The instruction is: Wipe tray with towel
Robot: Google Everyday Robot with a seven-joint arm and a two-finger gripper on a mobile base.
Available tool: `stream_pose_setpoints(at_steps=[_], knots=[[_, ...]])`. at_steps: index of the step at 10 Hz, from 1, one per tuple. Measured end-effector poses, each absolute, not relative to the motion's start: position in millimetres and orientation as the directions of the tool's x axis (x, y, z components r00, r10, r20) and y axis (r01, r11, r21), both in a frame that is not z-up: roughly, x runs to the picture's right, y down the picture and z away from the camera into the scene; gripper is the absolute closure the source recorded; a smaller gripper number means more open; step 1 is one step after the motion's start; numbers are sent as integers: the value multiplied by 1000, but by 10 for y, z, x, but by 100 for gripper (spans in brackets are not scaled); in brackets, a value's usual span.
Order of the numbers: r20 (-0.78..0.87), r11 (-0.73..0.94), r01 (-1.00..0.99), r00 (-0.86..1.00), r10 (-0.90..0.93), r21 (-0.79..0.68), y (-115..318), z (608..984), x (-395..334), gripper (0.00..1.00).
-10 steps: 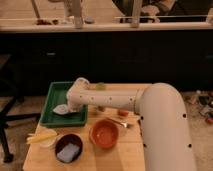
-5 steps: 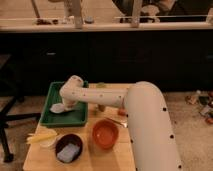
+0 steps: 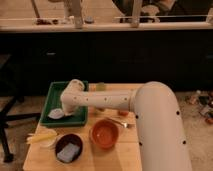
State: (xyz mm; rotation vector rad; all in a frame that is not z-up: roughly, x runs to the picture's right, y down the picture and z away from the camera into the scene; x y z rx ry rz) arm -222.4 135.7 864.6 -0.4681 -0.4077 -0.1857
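A green tray (image 3: pixel 56 92) sits at the back left of the wooden table. A pale grey towel (image 3: pixel 56 114) lies bunched in the tray's front left part. My white arm reaches across the table from the right into the tray. The gripper (image 3: pixel 64 109) is at the arm's end, down over the towel, mostly hidden behind the wrist.
An orange bowl (image 3: pixel 104 134) stands at the table's front middle. A dark bowl holding a grey sponge (image 3: pixel 68 148) is at the front left, with a yellow item (image 3: pixel 42 136) beside it. A fork (image 3: pixel 120 122) and a small green cup (image 3: pixel 101 87) lie near the arm.
The arm has swung left and toward the front of the tray, carrying the gripper and the towel along the tray's floor.
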Motion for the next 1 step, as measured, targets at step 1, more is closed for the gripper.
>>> stream_pose_setpoints(at_steps=[1], knots=[[404,879,249,912,-71,-406,1340,8631,-2059,100]])
